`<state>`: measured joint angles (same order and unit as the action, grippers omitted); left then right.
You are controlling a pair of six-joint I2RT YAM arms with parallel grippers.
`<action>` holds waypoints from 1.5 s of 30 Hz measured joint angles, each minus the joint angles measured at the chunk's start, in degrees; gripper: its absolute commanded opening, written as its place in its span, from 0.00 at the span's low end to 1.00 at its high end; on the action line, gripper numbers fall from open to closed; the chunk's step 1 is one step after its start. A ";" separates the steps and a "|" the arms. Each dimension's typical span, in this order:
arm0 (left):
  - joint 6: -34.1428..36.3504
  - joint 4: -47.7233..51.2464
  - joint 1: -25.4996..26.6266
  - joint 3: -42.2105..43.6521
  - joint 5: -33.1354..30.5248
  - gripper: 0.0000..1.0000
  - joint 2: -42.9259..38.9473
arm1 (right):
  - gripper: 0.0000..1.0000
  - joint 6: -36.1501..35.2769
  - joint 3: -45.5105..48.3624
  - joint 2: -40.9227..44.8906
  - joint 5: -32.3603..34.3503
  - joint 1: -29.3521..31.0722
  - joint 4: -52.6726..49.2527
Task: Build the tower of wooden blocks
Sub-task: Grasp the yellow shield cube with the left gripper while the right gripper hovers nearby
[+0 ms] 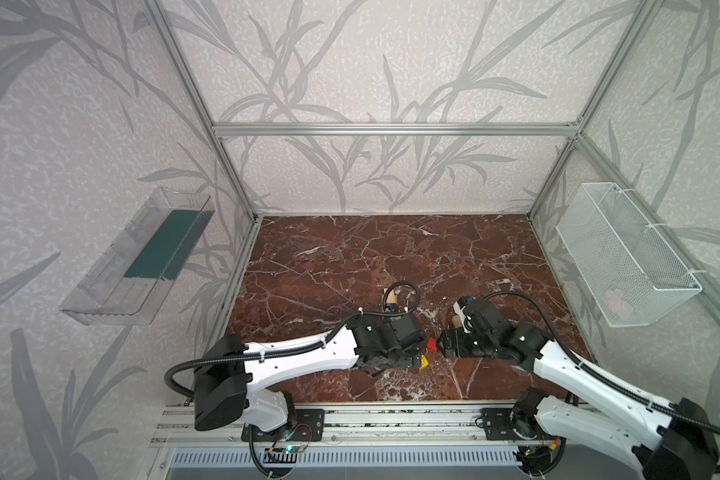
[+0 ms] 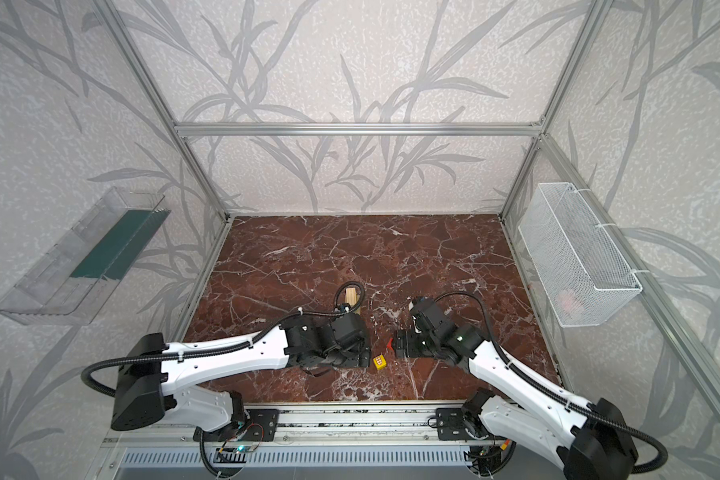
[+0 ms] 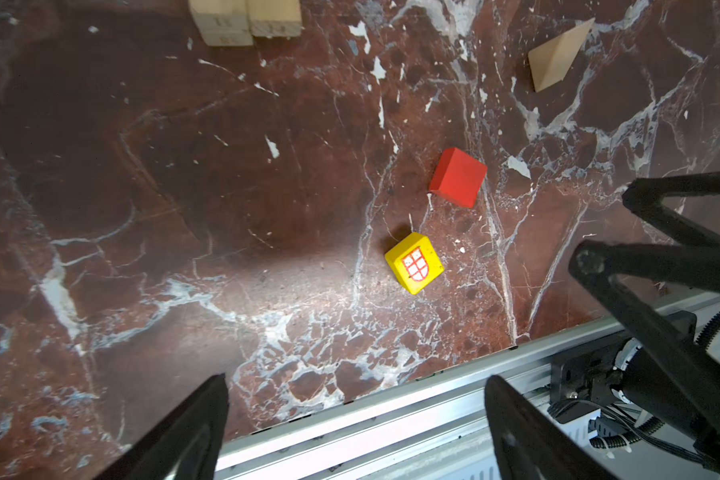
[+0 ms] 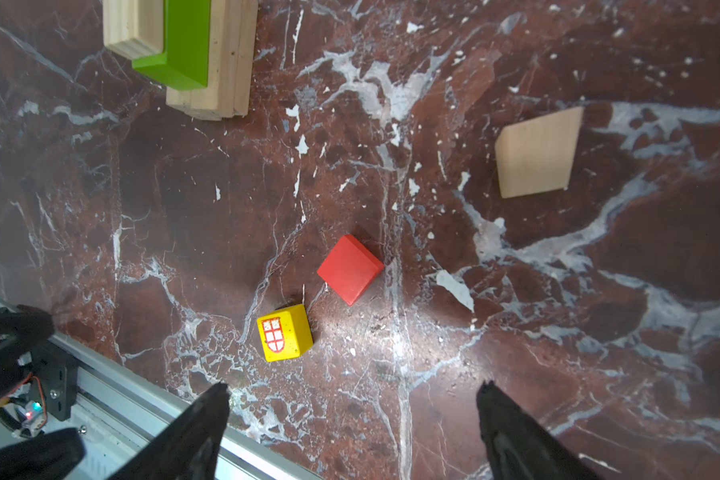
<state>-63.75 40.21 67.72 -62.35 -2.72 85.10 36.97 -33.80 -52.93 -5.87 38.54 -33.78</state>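
Note:
A low stack of tan wooden bars (image 4: pixel 221 62) (image 1: pixel 391 297) (image 2: pixel 351 296) with a lime-green bar (image 4: pixel 184 45) on it lies on the marble table (image 4: pixel 599 374); in both top views it sits behind the left arm. A red cube (image 4: pixel 350 268) (image 1: pixel 432 344) and a yellow patterned cube (image 4: pixel 284 332) (image 2: pixel 379 361) lie loose, close together, between the two arms. A tan wedge-like block (image 4: pixel 537 151) (image 3: pixel 558 56) lies apart. My left gripper (image 3: pixel 356 380) is open above the table. My right gripper (image 4: pixel 354 386) is open, short of both cubes. Neither holds anything.
An aluminium rail (image 3: pixel 391 415) runs along the table's front edge. A clear plastic tray (image 1: pixel 138 257) hangs on the left wall and a white wire basket (image 1: pixel 624 257) on the right wall. The two grippers' fingers are close to each other near the cubes.

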 measured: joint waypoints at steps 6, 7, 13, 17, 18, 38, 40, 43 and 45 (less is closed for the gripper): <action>-1.79 -0.42 1.55 -6.01 0.35 0.93 9.73 | 0.99 1.53 5.29 7.13 -2.23 -5.42 0.24; -2.10 -0.44 1.62 -6.45 0.33 0.93 10.99 | 0.99 1.49 5.33 7.80 -2.12 -6.03 -0.04; -4.33 -0.48 1.86 -7.13 0.35 0.92 16.65 | 0.99 0.63 5.53 9.62 -3.32 -9.92 -0.37; -4.90 0.26 1.99 -9.77 0.07 0.92 20.24 | 0.99 -0.70 6.16 9.64 -5.40 -13.27 -0.55; -5.01 0.59 1.99 -10.91 -0.28 0.92 21.24 | 0.99 -1.07 6.27 9.64 -5.77 -13.94 -0.72; -6.16 8.00 1.05 -16.96 -2.62 0.75 29.35 | 0.99 -3.74 6.27 8.04 -9.94 -16.92 1.07; -6.10 7.76 0.94 -16.06 -2.36 0.70 28.46 | 0.99 -4.02 6.27 7.74 -10.38 -16.92 1.42; -5.49 7.63 0.74 -14.51 -1.92 0.65 27.15 | 0.99 -4.20 6.34 7.30 -11.34 -16.94 2.27; -5.01 7.17 0.66 -14.14 -1.64 0.62 26.84 | 0.99 -4.24 6.38 7.08 -11.91 -16.96 2.86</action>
<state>-68.75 47.37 68.38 -76.49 -4.36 111.94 32.73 -27.42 -45.84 -17.78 21.58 -30.92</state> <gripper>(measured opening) 0.648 0.991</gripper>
